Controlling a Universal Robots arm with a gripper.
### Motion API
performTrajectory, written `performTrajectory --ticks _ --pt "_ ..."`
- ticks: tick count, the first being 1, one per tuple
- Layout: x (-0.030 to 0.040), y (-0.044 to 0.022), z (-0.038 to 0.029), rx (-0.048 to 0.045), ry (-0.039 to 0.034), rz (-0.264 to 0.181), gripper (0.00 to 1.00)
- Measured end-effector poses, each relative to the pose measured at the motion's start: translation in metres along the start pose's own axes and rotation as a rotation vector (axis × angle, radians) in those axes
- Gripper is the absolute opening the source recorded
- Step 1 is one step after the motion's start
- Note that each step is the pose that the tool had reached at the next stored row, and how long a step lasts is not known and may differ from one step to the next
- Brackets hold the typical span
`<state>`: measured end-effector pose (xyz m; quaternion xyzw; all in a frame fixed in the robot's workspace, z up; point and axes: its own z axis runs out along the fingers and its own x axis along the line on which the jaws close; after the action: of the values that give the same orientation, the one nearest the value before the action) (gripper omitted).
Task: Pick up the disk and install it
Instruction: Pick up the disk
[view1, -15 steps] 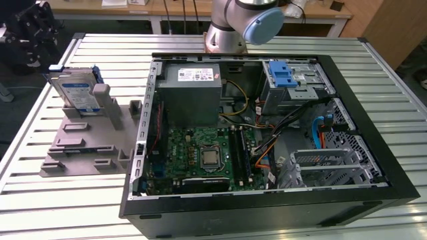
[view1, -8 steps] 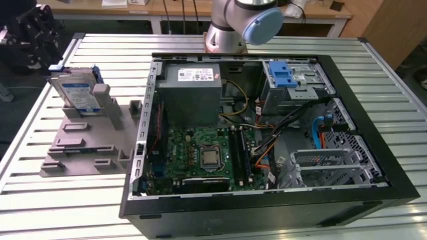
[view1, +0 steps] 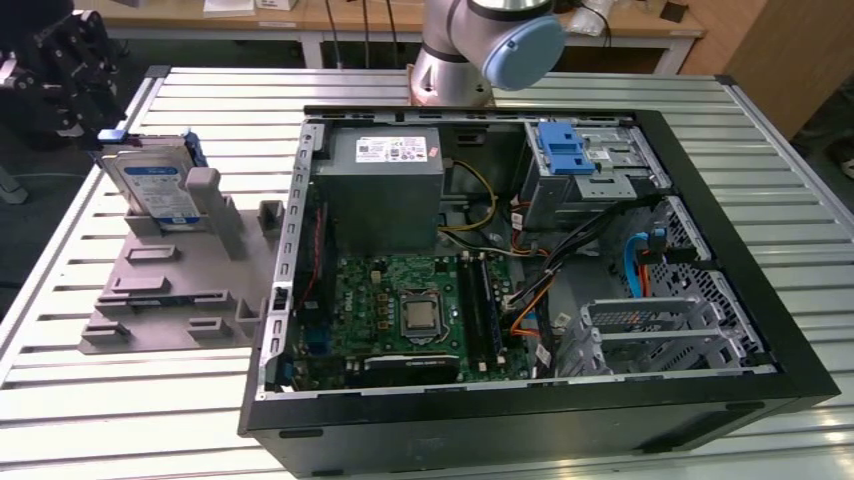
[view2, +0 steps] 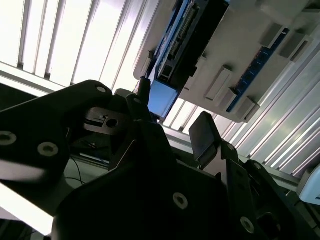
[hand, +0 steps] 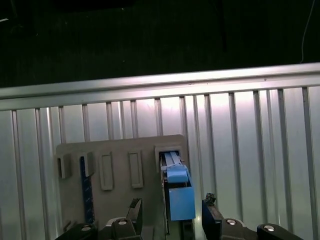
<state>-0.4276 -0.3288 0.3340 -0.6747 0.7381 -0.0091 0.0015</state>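
Your gripper (hand: 171, 214) hangs spread over the disk (view1: 150, 188), fingers clear of it (first wrist view). Disk stands upright in the grey rack (view1: 160, 300), 9 o'clock of the case (view1: 534, 440), exterior view.

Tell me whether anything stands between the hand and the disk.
Nothing visible does. The disk stands on edge in its grey holder, and the open hand faces its upper edge with clear space between.

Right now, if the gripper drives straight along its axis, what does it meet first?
Probably the blue-framed silver disk standing in the grey slotted holder; it sits dead ahead of the open black gripper. Depth unclear.
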Motion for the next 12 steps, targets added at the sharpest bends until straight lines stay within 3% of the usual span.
performTrajectory --ticks 12 --pt "-0.0008 0.0041 0.0095 0.0021 0.003 0.0 0.58"
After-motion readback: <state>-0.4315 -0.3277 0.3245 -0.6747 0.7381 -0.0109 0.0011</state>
